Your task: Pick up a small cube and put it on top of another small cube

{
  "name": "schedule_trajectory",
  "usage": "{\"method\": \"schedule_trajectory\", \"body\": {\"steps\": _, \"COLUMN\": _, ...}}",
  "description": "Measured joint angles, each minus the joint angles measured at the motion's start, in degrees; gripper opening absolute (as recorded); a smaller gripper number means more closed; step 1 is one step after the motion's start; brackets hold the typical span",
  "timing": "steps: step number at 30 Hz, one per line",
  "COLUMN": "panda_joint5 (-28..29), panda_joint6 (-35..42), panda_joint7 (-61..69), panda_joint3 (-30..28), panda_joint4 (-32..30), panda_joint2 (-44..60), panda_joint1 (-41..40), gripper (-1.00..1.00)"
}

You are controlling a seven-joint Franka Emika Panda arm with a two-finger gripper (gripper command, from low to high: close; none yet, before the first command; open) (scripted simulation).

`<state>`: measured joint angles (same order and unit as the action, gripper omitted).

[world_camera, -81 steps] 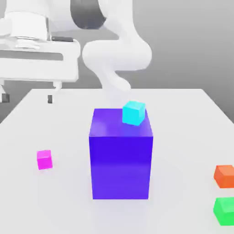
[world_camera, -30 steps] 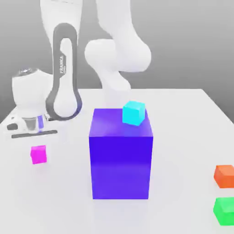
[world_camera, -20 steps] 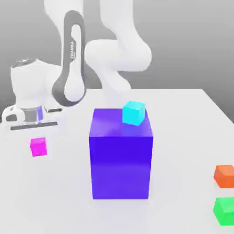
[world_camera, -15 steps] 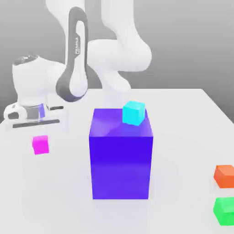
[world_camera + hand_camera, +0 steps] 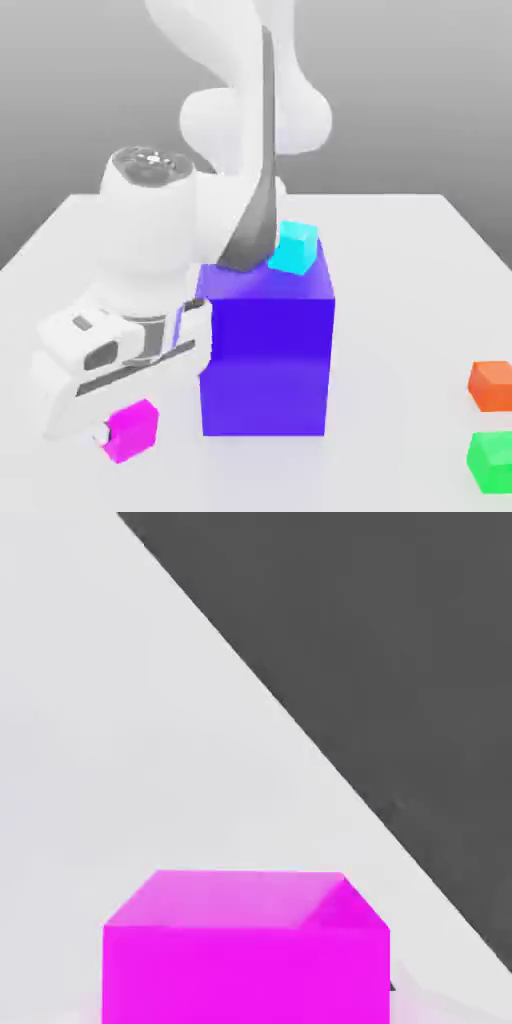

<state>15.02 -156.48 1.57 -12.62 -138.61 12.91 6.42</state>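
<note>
1. Exterior view: I see the white arm bent low over the near left part of the white table [image 5: 400, 240], its hand tilted at the view's left of the big blue-violet block [image 5: 266, 345].
2. The gripper [image 5: 112, 432] sits at the lowest end of the hand, and its fingers are together, clamped on the small magenta cube [image 5: 132, 431].
3. That cube is near the front edge of the scene, just beside the block's lower left corner as the exterior view shows it; I cannot tell whether it rests on the table or hangs just above it.
4. A cyan cube [image 5: 295, 248] sits on top of the block, at its far right corner.
5. An orange cube [image 5: 491, 385] and a green cube [image 5: 491, 461] lie on the table at the exterior view's right, well apart from the block, the green one nearer.
6. In the hand view the magenta cube [image 5: 245, 947] is close to the lens, with the white table [image 5: 120, 712] behind it and the dark ground beyond its edge.
</note>
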Motion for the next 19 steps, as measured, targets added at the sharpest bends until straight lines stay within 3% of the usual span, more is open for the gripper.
{"method": "schedule_trajectory", "body": {"steps": 11, "panda_joint5": -8.0, "panda_joint6": 8.4, "panda_joint7": -1.6, "panda_joint3": 17.4, "panda_joint4": 5.5, "panda_joint2": 1.2, "panda_joint1": 14.2, "gripper": -1.00}}
{"method": "schedule_trajectory", "body": {"steps": 14, "panda_joint5": -8.6, "panda_joint6": 5.6, "panda_joint7": -2.8, "panda_joint3": 20.5, "panda_joint4": 7.6, "panda_joint2": 7.2, "panda_joint1": 17.7, "gripper": -1.00}}
{"method": "schedule_trajectory", "body": {"steps": 15, "panda_joint5": -8.3, "panda_joint6": 4.2, "panda_joint7": -3.2, "panda_joint3": 20.5, "panda_joint4": 7.9, "panda_joint2": 9.0, "panda_joint1": 18.2, "gripper": 1.00}}
{"method": "schedule_trajectory", "body": {"steps": 19, "panda_joint5": -8.3, "panda_joint6": 4.2, "panda_joint7": -3.2, "panda_joint3": 20.5, "panda_joint4": 7.9, "panda_joint2": 9.0, "panda_joint1": 18.2, "gripper": 1.00}}
